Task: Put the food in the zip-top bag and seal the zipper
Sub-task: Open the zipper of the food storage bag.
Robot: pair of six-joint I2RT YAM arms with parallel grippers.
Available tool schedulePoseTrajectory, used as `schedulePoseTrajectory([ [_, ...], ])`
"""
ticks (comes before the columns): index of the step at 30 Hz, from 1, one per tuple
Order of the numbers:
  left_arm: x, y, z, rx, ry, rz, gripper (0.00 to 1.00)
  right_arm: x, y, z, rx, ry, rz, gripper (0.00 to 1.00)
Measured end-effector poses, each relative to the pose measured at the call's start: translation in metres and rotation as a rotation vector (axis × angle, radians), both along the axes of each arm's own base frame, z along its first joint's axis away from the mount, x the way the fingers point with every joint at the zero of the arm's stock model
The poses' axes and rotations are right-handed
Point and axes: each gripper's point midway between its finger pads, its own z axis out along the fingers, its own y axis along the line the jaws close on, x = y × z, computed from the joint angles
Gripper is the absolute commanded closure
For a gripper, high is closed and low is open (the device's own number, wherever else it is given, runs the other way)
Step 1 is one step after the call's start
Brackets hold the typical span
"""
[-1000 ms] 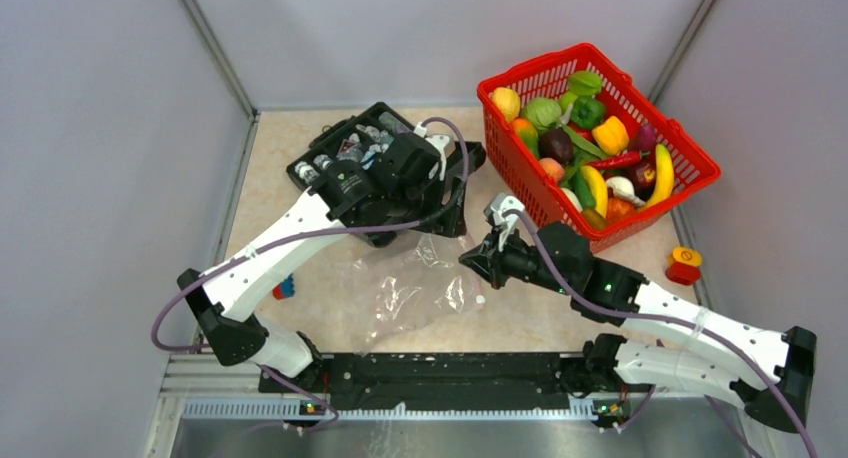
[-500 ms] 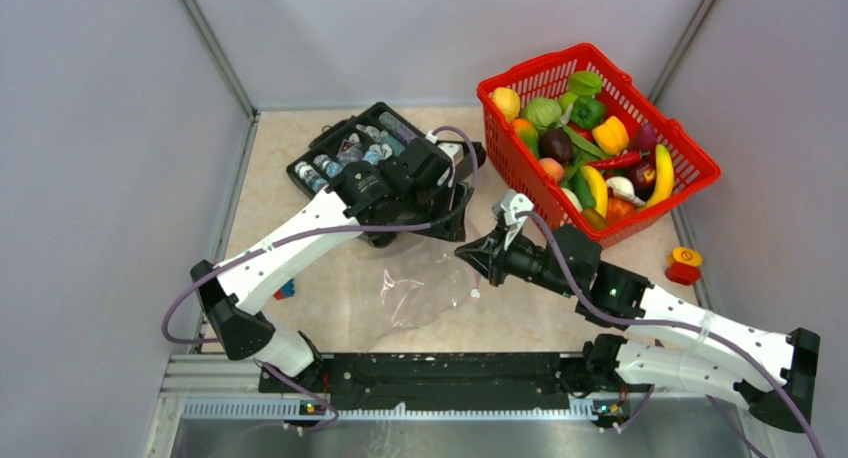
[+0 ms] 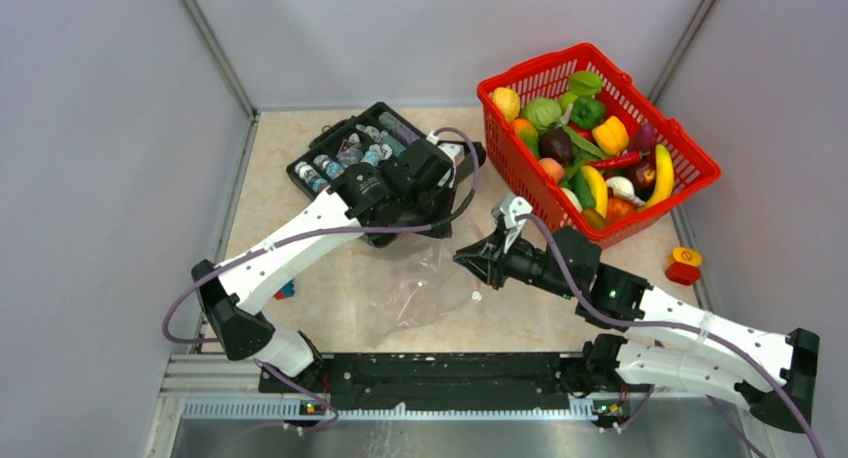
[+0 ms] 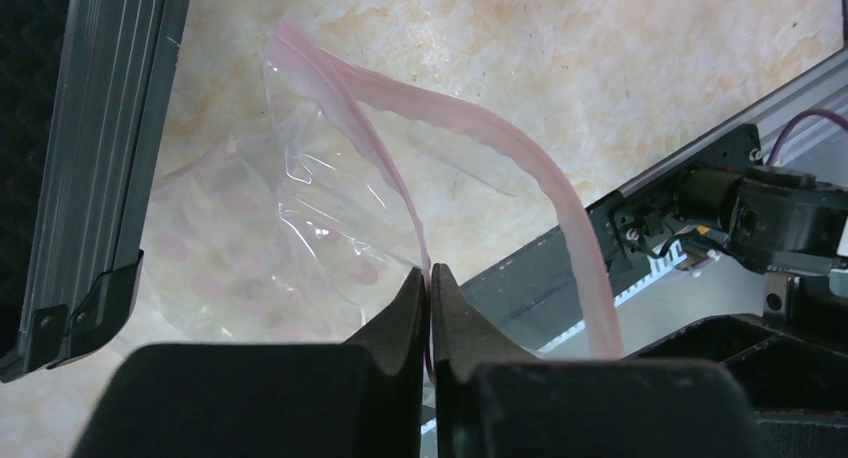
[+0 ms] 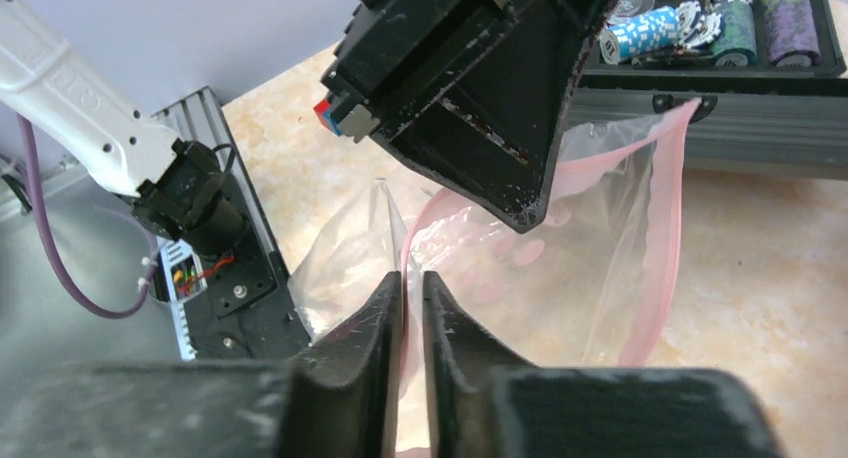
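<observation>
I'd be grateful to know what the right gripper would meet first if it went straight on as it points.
Probably the left gripper, just beyond the zip-top bag rim the right gripper is releasing; depth is uncertain.

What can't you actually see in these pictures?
Top view: left gripper fingertips, hidden under its own wrist.
Top view: food at the basket's bottom, buried by the pile.
Top view: part of the case, under the left arm.
Right wrist view: part of the bag's mouth, behind the left gripper.

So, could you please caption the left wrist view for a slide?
Left gripper pinching the zipper of the clear zip-top bag, its mouth parted over the table.
</observation>
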Motion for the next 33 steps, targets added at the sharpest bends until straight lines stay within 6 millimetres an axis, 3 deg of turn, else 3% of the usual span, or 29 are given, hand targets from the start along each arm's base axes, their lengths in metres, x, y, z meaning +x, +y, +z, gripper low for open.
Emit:
schedulePoseTrajectory([
  [3,0.0,0.0,-0.003,0.003,-0.002,-0.003,1.0,-0.002,0.001,0.0,0.011,0.019,0.008,0.45],
  [6,0.0,0.001,-0.008,0.012,0.0,-0.006,1.0,-0.003,-0.002,0.002,0.03,0.043,-0.014,0.36],
  [13,-0.005,0.012,-0.01,-0.011,-0.041,-0.005,1.0,0.018,-0.047,0.012,0.054,0.104,-0.271,0.36],
  [16,-0.009,0.016,-0.008,-0.046,-0.066,-0.008,1.0,0.033,-0.057,0.01,0.021,0.162,-0.391,0.4],
  [21,-0.018,0.022,-0.01,-0.086,-0.08,-0.02,1.0,0.07,-0.066,-0.028,-0.041,0.301,-0.52,0.42],
  [24,-0.021,0.026,-0.015,-0.084,-0.075,-0.022,1.0,0.09,-0.069,-0.058,-0.092,0.389,-0.568,0.38],
  [27,-0.025,0.028,-0.022,-0.074,-0.061,-0.027,1.0,0.093,-0.06,-0.081,-0.141,0.452,-0.547,0.34],
  [30,-0.025,0.029,-0.026,-0.071,-0.062,-0.029,1.0,0.089,-0.052,-0.084,-0.135,0.48,-0.509,0.32],
  [33,-0.024,0.028,-0.027,-0.076,-0.068,-0.029,1.0,0.082,-0.045,-0.072,-0.061,0.479,-0.457,0.32],
])
